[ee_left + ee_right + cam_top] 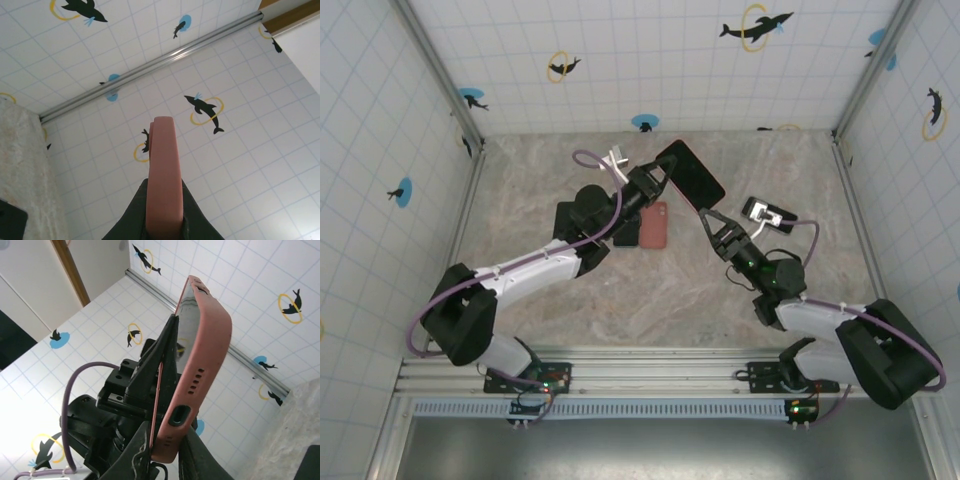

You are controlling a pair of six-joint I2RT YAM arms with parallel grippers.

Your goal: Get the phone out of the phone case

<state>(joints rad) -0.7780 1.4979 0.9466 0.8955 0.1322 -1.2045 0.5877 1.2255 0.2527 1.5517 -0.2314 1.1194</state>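
While aloft, phone case (207, 340) tight in clenched left hand (164, 192) and clenched right hand (167, 447).

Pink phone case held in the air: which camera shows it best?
The right wrist view: the salmon-pink rubbery phone case shows its side, port holes and the black glossy phone inside. The left wrist view catches its narrow edge end-on; the top view sees mostly the screen.

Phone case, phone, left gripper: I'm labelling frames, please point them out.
phone case (210, 350), right wrist view, pink outer side
phone (690, 172), top external view, dark screen
left gripper (164, 192), left wrist view, between its fingertips
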